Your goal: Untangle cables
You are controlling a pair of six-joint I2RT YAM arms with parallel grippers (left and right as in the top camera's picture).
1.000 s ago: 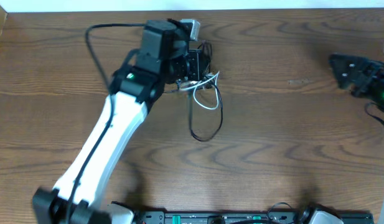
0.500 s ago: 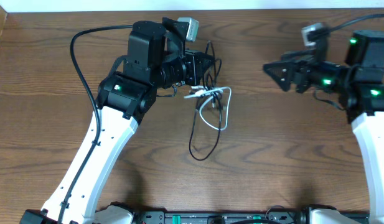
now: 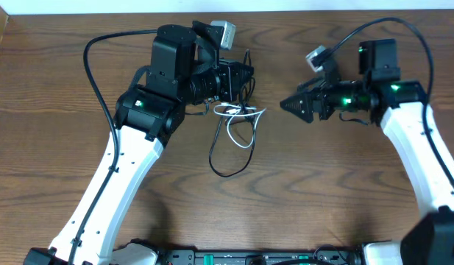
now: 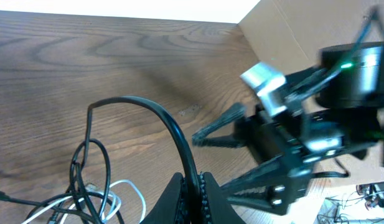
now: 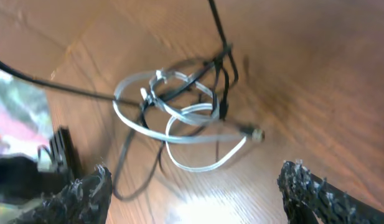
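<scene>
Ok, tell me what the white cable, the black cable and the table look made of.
White cable: likely a soft plastic jacket, slightly glossy; it lies in loose loops. Black cable: similar flexible plastic or rubber, duller; it bends freely. Table: wood or wood-look laminate, dark grain lines, faint sheen.

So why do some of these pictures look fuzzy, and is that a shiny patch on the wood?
Overhead view: sharp and evenly lit, soft shadows only. Left wrist view: the right gripper looks smeared. Right wrist view: blurriest, the white cable and black cable streaked; yes, a pale glare sits on the table near the bottom edge.
</scene>
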